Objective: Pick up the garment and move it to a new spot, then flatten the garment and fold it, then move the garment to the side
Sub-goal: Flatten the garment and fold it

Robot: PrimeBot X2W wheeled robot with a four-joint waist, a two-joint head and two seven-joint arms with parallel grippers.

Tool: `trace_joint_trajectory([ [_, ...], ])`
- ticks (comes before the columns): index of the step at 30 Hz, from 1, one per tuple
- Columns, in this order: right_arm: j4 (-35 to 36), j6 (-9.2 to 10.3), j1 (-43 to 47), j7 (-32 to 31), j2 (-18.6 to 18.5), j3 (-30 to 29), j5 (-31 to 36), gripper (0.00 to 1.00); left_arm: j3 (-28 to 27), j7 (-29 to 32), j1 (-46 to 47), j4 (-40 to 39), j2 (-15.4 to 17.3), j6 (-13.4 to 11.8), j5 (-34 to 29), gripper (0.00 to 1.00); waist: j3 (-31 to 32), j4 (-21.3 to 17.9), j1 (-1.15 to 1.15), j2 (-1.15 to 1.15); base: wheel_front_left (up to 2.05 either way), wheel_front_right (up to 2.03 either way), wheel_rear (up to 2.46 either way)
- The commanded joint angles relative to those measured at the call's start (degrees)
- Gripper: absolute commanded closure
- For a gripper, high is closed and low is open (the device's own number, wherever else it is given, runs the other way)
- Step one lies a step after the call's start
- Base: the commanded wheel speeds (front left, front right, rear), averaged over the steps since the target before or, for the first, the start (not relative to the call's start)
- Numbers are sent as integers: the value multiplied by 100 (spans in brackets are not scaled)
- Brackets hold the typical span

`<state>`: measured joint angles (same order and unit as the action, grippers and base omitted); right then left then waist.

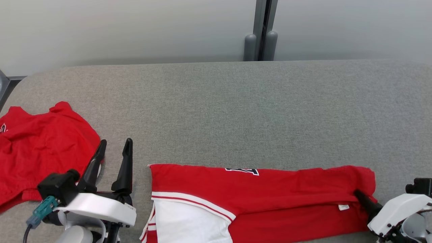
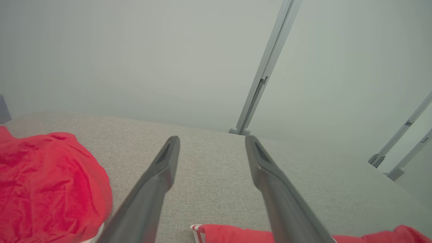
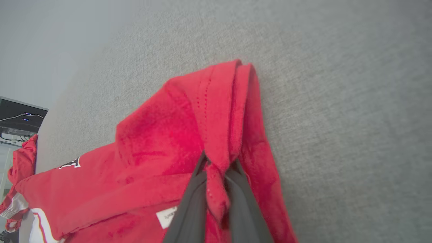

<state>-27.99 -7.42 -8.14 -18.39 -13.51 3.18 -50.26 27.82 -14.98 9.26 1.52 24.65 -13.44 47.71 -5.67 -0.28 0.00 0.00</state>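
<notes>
The garment (image 1: pixel 256 199), red with a white panel and red-white stripes, lies folded into a long band at the bottom middle of the head view, on the grey surface (image 1: pixel 236 111). Its white part is at the lower left of the band, and a small dark-and-white print sits on its upper edge. A white label (image 1: pixel 343 207) shows near its right end.

The right claw (image 1: pixel 359 195) comes in from the lower right corner of this view and reaches the right end of the garment. In the right wrist view the right claw (image 3: pixel 217 162) is closed, with a ridge of red cloth pinched between the two dark fingers; the garment (image 3: pixel 162 148) spreads to the left of the frame, and the label (image 3: pixel 167 216) is just beside the left finger.

The left claw (image 1: pixel 115 141) stands at the lower left of the head view, wide open and holding nothing, between the garment and a crumpled red cloth (image 1: pixel 40 152) at the left edge. In the left wrist view the left claw (image 2: pixel 212 141) has its fingers spread over bare surface (image 2: pixel 209 189), with the red cloth (image 2: pixel 47 182) at the lower left and the edge of the garment (image 2: pixel 236 234) at the bottom. A grey post (image 1: pixel 261 30) stands against the pale wall behind.
</notes>
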Motion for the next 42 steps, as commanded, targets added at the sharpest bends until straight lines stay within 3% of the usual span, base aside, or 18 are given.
trace_joint_trajectory([
  [1, 34, -14, -116, 107, -123, 2, -39, 100, -298, -16, -154, 15, -160, 111, -308, 0, -10, -21, 0, 0, 0, 0, 0],
  [10, 47, -13, -346, 247, -412, -8, -186, 100, -1335, -16, -559, 130, -1041, 649, -1498, 0, -74, 8, 0, 0, 0, 0, 0],
  [15, 7, -13, -471, 267, -677, -37, -141, 100, -1922, -16, -798, 106, -1670, 1074, -2227, 0, -84, 46, 0, 0, 0, 0, 0],
  [19, 32, -13, -572, 237, -865, -117, -147, 100, -2232, -16, -915, 174, -1975, 1401, -2649, 0, -71, 84, 0, 0, 0, 0, 0],
  [28, 246, -13, -676, -2, -1199, -380, -38, 100, -2607, -16, -921, 395, -2158, 1798, -2942, 0, -48, 125, 0, 0, 0, 0, 0],
  [36, 684, -14, -741, -375, -1580, -676, 410, 100, -2561, -16, -891, 441, -2166, 1780, -2757, 0, -37, 89, 0, 0, 0, 0, 0],
  [42, 1451, -14, -688, -939, -1570, -770, 509, 100, -2513, -16, -884, 488, -2165, 1749, -2678, 0, 8, 42, 0, 0, 0, 0, 0],
])
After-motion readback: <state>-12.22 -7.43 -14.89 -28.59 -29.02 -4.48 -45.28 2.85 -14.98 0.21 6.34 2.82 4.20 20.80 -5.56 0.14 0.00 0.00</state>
